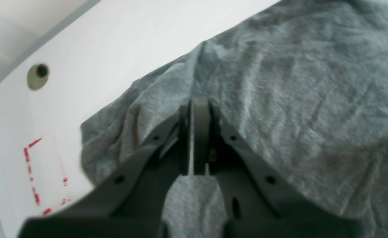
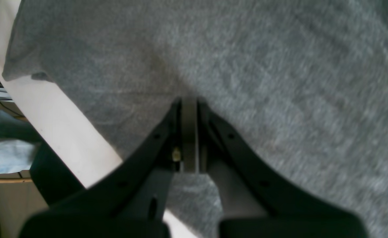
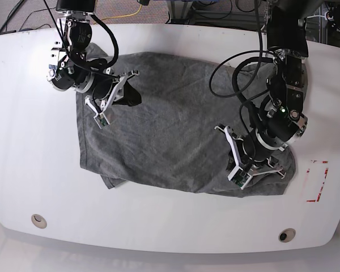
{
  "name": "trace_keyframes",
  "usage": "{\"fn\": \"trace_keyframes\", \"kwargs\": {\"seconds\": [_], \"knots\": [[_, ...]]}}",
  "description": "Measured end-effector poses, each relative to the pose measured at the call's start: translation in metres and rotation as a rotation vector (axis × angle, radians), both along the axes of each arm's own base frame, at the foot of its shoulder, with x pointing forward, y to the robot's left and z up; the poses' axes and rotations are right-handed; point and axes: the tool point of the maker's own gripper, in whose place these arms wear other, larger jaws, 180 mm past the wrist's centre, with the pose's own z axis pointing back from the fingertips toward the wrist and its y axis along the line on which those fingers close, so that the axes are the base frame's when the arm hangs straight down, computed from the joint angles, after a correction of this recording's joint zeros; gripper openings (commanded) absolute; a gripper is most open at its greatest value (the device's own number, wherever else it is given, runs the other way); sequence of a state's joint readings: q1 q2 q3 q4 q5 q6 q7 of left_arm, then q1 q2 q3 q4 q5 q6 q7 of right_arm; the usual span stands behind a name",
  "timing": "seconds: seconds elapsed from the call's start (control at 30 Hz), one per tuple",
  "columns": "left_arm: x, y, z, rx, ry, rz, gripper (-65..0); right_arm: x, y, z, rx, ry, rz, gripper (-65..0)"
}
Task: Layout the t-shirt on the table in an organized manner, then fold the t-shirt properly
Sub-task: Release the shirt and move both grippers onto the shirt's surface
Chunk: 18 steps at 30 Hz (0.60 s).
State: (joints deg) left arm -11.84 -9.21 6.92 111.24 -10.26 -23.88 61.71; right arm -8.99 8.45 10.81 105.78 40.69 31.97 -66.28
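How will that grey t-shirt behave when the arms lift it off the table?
The t-shirt lies wrinkled and bunched, so it will likely drape limply rather than hold shape. The glossy table suggests it would slide easily. Both the left gripper and right gripper are empty above it.

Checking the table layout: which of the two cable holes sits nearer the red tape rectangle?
The cable hole at the base view's lower right, close below the red tape; the other hole sits far across at lower left.

The t-shirt (image 3: 170, 141) lies across the table (image 3: 175, 226) — tape rectangle (image 3: 318, 181) just right.
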Motion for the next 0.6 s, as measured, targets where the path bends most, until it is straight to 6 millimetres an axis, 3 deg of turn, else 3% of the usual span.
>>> {"fn": "trace_keyframes", "kwargs": {"seconds": [0.6], "knots": [[-0.009,0.026,-0.017,0.009,0.046,0.074,-65.0,-0.011,0.002,-0.002,-0.001,0.013,0.009,-65.0]]}}
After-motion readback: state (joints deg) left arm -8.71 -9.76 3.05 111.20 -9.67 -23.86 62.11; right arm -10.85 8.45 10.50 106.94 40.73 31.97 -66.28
